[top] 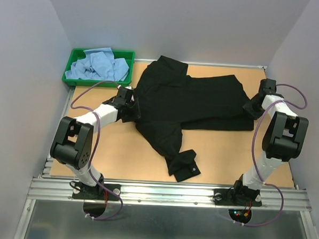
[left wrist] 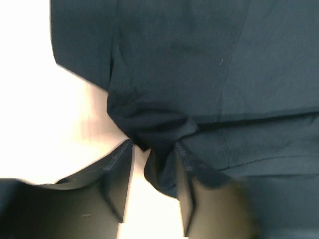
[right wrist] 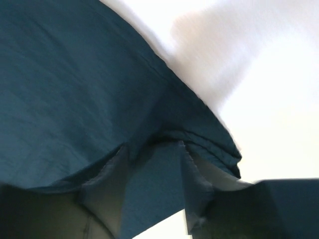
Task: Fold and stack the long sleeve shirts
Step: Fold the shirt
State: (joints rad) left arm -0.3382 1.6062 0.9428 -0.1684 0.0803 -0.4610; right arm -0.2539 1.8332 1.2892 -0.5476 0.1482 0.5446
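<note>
**Robot's Twin Pincers Standing Parted at Either End of Black Shirt**

A plain black cloth button-front shirt (top: 192, 102) is lying spread across the far half of the tan wooden table (top: 120, 149). Its body is running left to right, and one long sleeve is trailing toward the near edge, its cuff bunching at the end. The left gripper (top: 132, 106) is reaching in low at the shirt's left edge. Seen from its wrist, the two dark fingers (left wrist: 117, 174) are standing apart with a puckered fold of black cloth sitting between them. Pale table is showing in the gap beside the fold, so nothing is being pinched. The right gripper (top: 255, 107) is hovering at the shirt's right hem, its jaws likewise spread, with the layered hem lying in the space between them. In the far left corner, a heap of crumpled light blue cloth shirts (top: 98, 65) is sitting in a green plastic tray (top: 72, 67), near the black shirt's far left part.
</note>
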